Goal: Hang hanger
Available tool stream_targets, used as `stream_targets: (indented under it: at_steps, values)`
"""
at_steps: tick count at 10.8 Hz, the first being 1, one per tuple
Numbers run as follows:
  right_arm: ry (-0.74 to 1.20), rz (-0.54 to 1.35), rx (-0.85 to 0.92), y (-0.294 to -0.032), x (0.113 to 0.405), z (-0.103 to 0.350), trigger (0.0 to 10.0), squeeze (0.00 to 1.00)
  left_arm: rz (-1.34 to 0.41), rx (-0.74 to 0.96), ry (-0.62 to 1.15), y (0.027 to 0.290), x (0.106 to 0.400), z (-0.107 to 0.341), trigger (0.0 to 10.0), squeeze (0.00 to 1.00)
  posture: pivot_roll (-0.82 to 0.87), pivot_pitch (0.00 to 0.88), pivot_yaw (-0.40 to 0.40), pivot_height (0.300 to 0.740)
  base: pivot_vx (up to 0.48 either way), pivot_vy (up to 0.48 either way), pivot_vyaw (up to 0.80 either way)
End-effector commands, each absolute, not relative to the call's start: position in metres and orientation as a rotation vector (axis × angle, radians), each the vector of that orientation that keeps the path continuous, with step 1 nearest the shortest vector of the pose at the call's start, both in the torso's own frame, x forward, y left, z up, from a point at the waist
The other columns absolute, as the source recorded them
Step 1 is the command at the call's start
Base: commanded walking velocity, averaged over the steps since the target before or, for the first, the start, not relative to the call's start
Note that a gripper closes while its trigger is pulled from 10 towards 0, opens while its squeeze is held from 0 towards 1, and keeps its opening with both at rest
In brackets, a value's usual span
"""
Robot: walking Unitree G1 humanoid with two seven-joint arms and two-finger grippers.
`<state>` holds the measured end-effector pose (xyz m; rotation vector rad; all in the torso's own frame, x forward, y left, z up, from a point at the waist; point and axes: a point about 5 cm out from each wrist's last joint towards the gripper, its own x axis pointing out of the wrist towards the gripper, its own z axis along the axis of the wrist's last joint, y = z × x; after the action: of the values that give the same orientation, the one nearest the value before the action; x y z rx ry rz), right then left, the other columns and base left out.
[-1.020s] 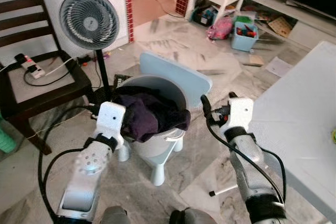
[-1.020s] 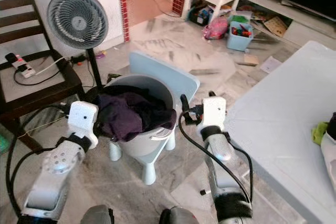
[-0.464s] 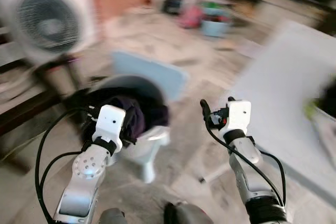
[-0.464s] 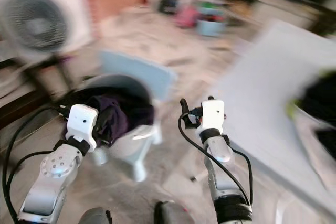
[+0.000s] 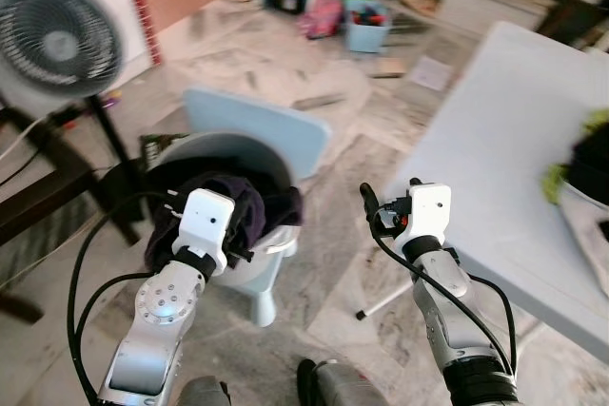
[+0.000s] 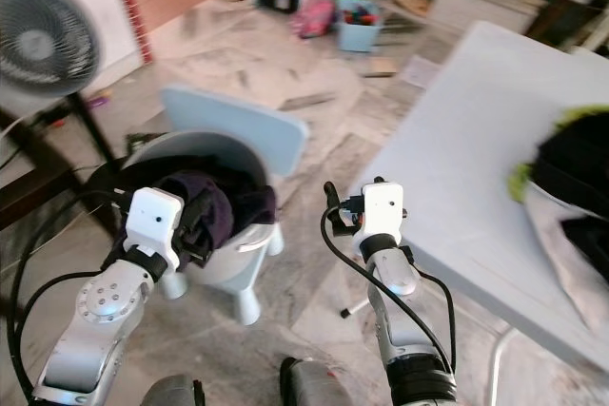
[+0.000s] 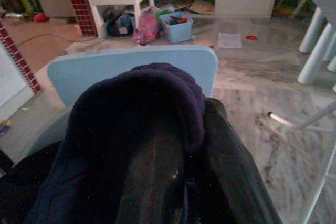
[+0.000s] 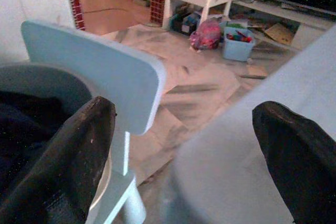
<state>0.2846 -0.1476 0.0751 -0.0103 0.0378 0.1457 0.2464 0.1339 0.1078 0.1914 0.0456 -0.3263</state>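
I see no hanger in these frames. A grey basket [image 5: 274, 157] heaped with dark purple clothes [image 5: 245, 204] stands on a small light-blue chair [image 5: 257, 125]. My left gripper [image 5: 235, 240] is held at the basket's near side, shut, with its fingers [image 7: 152, 182] in front of the dark clothes and dark purple cloth between them. My right gripper [image 5: 388, 199] hovers open and empty between the chair and the white table [image 5: 495, 140], its fingers [image 8: 63, 156] spread wide.
A pile of black and green clothing [image 5: 588, 154] lies on the table at the far right. A standing fan [image 5: 57, 40] and a dark wooden chair [image 5: 38, 202] are on the left. Toy boxes [image 5: 366, 21] and clutter sit on the far floor.
The whole view has swung to the right, bringing more of the table and its clothing into sight. Both arms hold the same pose before me.
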Motion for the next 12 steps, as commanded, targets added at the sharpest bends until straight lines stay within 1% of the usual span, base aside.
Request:
stream_targets:
  at_steps: [1,2,7,9,12]
  values:
    - [0.026,0.136,-0.014,-0.1508,0.285,0.0798,10.0,0.0,-0.342,0.199,0.037,0.1313,0.2453,0.1108,10.0,0.0,0.03,0.132,-0.079,0.74,0.0,0.0,0.0]
    - [0.028,0.138,-0.013,-0.1507,0.2852,0.0795,10.0,0.0,-0.341,0.197,0.038,0.1311,0.2453,0.1108,10.0,0.0,0.03,0.132,-0.079,0.74,0.0,0.0,0.0]
    - [0.023,0.153,-0.023,-0.1488,0.2897,0.0813,10.0,0.0,-0.345,0.2,0.033,0.1288,0.248,0.112,10.0,0.0,0.04,0.125,-0.086,0.74,-0.313,0.0,0.0]
    - [0.021,0.155,-0.025,-0.1484,0.2919,0.0824,10.0,0.0,-0.355,0.201,0.032,0.1273,0.25,0.1131,10.0,0.0,0.03,0.143,-0.086,0.74,-0.306,0.0,0.0]
    - [0.018,0.156,-0.03,-0.1478,0.2932,0.0831,10.0,0.0,-0.35,0.204,0.029,0.1298,0.253,0.1143,10.0,0.0,0.03,0.14,-0.087,0.74,-0.282,0.0,0.0]
